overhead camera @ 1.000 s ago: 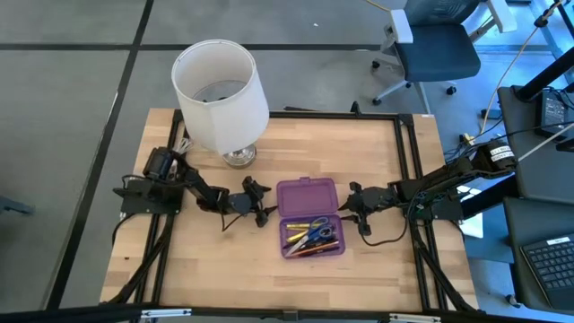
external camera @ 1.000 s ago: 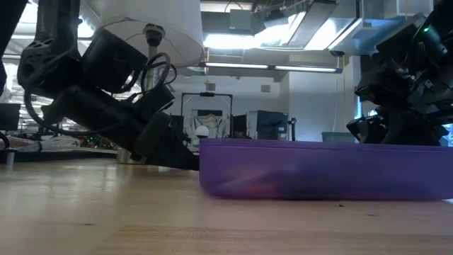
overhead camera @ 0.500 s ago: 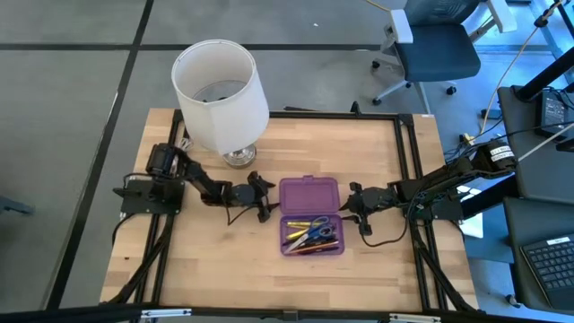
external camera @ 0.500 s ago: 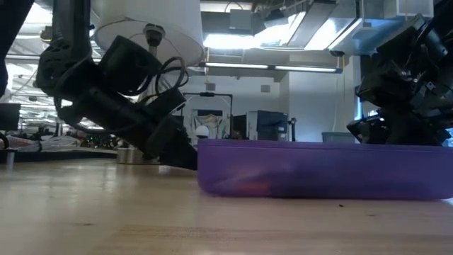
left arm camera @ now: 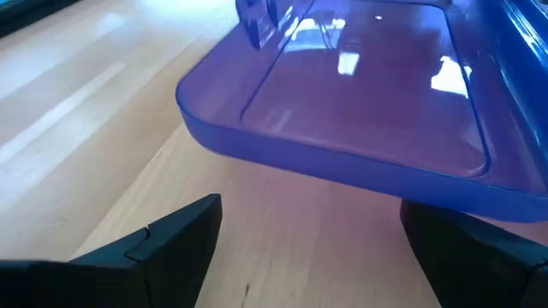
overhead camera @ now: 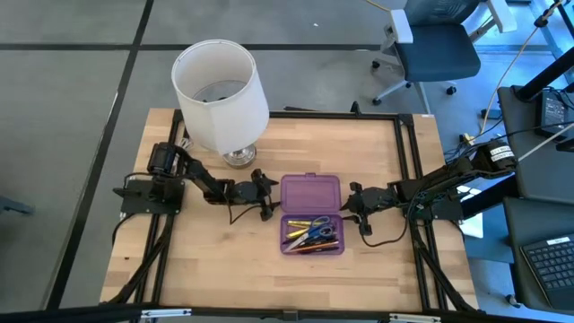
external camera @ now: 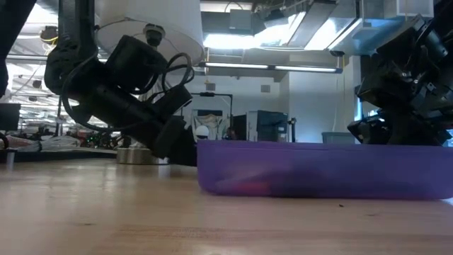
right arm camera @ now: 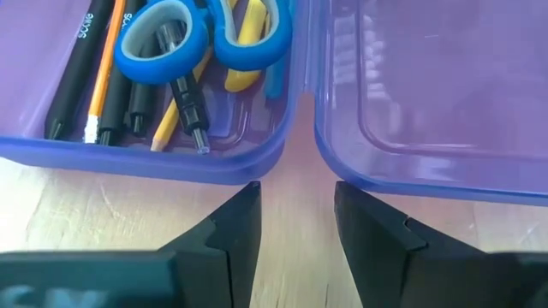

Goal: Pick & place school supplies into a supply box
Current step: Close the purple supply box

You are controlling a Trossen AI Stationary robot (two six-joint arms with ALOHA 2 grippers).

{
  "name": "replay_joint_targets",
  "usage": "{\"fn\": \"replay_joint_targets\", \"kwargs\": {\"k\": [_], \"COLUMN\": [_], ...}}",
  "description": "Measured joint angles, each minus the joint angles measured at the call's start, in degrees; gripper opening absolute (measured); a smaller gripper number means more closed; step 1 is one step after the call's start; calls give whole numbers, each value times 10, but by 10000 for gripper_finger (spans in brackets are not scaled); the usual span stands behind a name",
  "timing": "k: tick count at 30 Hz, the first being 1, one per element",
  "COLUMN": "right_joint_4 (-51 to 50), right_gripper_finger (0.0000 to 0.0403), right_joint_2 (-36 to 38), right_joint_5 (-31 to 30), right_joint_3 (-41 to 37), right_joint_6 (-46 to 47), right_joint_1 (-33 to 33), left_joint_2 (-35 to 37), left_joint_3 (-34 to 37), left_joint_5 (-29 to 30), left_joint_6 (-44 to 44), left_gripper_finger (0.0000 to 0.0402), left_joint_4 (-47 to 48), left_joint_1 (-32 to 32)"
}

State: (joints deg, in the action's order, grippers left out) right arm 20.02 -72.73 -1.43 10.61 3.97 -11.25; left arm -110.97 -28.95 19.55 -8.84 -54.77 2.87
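The purple supply box [overhead camera: 311, 215] lies open on the table, its two halves side by side. The near half [right arm camera: 145, 145] holds the school supplies [overhead camera: 310, 235]: blue-handled scissors [right arm camera: 205, 30], black pens [right arm camera: 81, 60] and yellow and orange pencils. The far half [left arm camera: 368, 94] holds nothing. My left gripper [overhead camera: 268, 197] is open at the far half's left end, with its fingers [left arm camera: 175, 244] wide apart short of it. My right gripper [overhead camera: 351, 202] stands low at the box's right end, its fingers a little apart and pointing at the gap between the halves [right arm camera: 304, 128]. My right gripper [right arm camera: 295, 192] comes slanting down from the table's right at the hinge gap between the two halves. Its fingertips [right arm camera: 244, 201] stand close to the walls on either side. Whether they touch the box, I cannot tell.
A white lampshade [overhead camera: 220, 94] on a metal base [overhead camera: 238, 157] stands at the table's far left, just behind my left arm. Bare wood lies near and left of the box. Black frame rails [overhead camera: 408, 170] run along the table's sides.
My left gripper has moved toward the table's far edge and a little right, staying at the far half's left end. Its arm has risen somewhat. My right arm has kept still.
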Motion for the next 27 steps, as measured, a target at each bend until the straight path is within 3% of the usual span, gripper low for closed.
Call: {"fn": "replay_joint_targets", "kwargs": {"k": [8, 15, 23, 27], "right_joint_4": [-8, -10, -13, -18], "right_gripper_finger": [154, 154, 154, 154], "right_joint_2": [0, 0, 0, 0], "right_joint_5": [0, 0, 0, 0], "right_joint_3": [0, 0, 0, 0], "right_joint_6": [0, -1, 0, 0], "right_joint_1": [0, 0, 0, 0], "left_joint_2": [0, 1, 1, 1], "left_joint_3": [-4, -21, -27, -27], "left_joint_5": [-14, -143, -132, -90], "left_joint_6": [41, 64, 114, 154], "left_gripper_finger": [351, 351, 351, 351], "left_joint_4": [-7, -8, -7, -7], "left_joint_1": [0, -12, -7, 8]}}
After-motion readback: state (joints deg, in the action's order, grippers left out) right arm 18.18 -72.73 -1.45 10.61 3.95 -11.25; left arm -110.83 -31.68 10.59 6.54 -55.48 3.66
